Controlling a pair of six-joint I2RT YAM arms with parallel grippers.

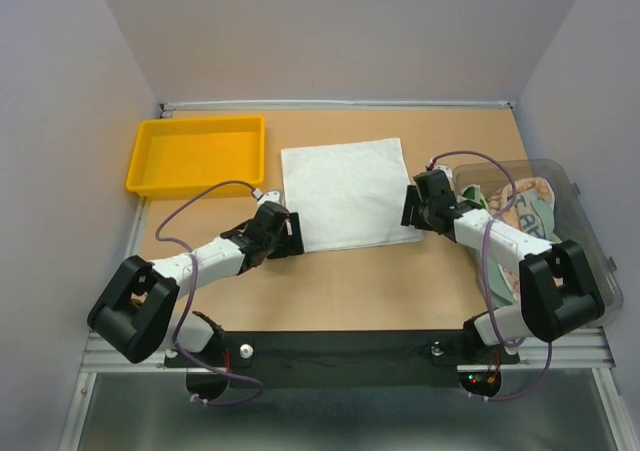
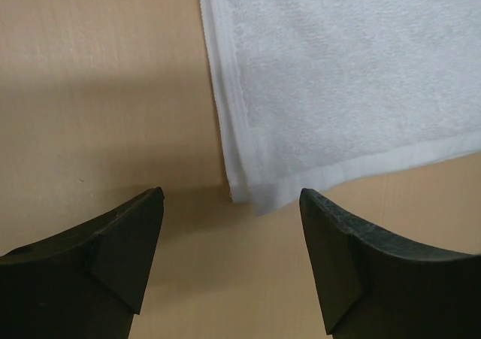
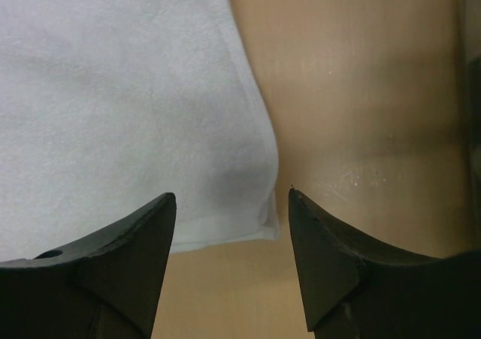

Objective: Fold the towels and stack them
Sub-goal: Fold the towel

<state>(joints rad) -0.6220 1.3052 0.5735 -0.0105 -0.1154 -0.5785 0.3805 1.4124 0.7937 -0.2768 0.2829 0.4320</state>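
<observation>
A plain white towel (image 1: 348, 191) lies flat in the middle of the table. My left gripper (image 1: 291, 233) is open at its near left corner (image 2: 244, 192), which lies just beyond and between the jaws, apart from them. My right gripper (image 1: 411, 208) is open at the near right corner (image 3: 259, 219), also between the jaws and untouched. More towels, pale teal-green and letter-printed (image 1: 525, 206), lie bunched in the clear bin at the right, partly hidden by my right arm.
A yellow tray (image 1: 196, 155) stands at the back left. A clear plastic bin (image 1: 585, 231) stands at the right edge. Grey walls close in on both sides and the back.
</observation>
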